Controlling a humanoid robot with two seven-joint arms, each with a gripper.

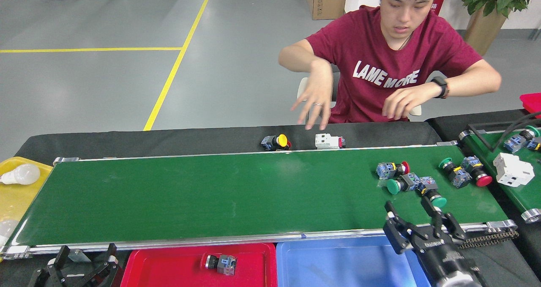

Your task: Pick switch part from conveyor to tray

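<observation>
The dark-green conveyor (211, 194) spans the view. At its right end lies a cluster of switch parts: one with a red cap (392, 169), one with a green cap (401, 184) and another green-capped one (432, 193). Two more (465, 173) lie further right. My right gripper (412, 217) stands open over the belt's near edge, just in front of the cluster, holding nothing. A switch part (220, 263) lies on its side in the red tray (169, 270). My left gripper (86, 257) is open at the bottom left, below the belt.
A blue tray (338, 266) sits beside the red one. A yellow tray (17, 194) with light bulbs is at the left. Two parts (304, 142) lie on the black cloth behind the belt, under a person's hand (315, 101). A second belt (507, 168) with parts is at right.
</observation>
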